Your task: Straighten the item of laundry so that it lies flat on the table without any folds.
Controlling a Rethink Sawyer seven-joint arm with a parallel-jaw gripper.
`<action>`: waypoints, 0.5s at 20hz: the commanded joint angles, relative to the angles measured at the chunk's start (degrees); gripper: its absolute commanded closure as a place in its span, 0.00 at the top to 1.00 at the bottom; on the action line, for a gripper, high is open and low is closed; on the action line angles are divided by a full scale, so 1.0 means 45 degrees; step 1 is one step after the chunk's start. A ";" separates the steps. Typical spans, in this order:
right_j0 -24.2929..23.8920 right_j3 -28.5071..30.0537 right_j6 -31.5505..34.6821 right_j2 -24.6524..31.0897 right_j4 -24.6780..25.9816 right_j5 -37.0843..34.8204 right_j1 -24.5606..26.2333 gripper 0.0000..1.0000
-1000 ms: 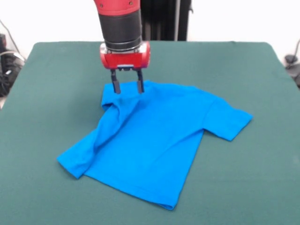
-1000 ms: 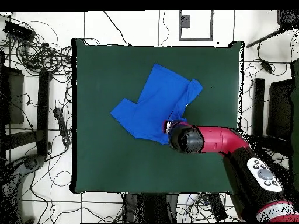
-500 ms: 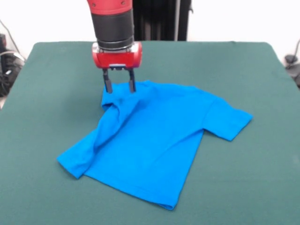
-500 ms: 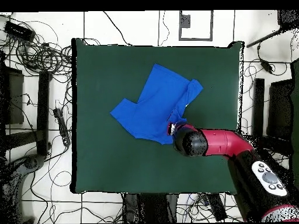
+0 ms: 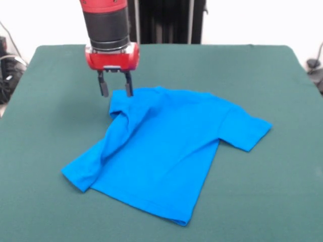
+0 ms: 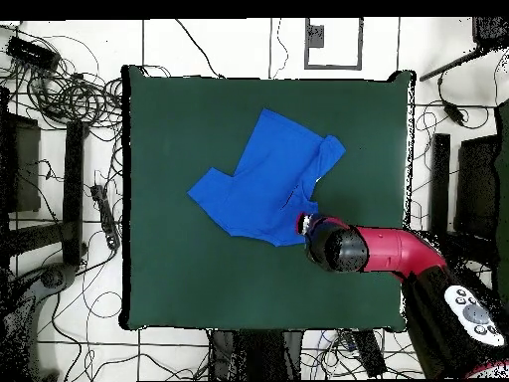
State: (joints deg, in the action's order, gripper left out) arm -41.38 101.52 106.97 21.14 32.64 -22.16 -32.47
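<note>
The item of laundry (image 5: 166,146), a bright blue T-shirt (image 6: 266,177), lies plain side up on the green table (image 5: 262,75). One sleeve spreads out at the right in the front view; the left side is folded over itself, with a raised crease running from the collar corner to the near left corner. My gripper (image 5: 115,91) hangs open and empty just above the shirt's far left corner, one finger over the cloth edge and the other over bare table. From overhead the gripper (image 6: 307,223) shows at the shirt's edge, mostly hidden under the arm.
The red arm (image 6: 388,251) reaches in from the bottom right of the overhead view. Cables and stands (image 6: 60,90) lie on the floor around the table (image 6: 179,288).
The gripper has moved left in the front view, from over the collar area to the shirt's far left corner. The shirt has not moved.
</note>
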 commanded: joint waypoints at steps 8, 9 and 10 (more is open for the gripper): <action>0.0595 0.0560 0.0502 -0.0161 0.1454 0.1315 0.1067 1.00; 0.0626 0.0557 0.0577 -0.0215 0.1519 0.1432 0.1149 1.00; 0.0632 0.0549 0.0614 -0.0249 0.1575 0.1511 0.1224 1.00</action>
State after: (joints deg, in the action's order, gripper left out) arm -41.40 101.50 106.97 20.82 36.59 -19.59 -30.85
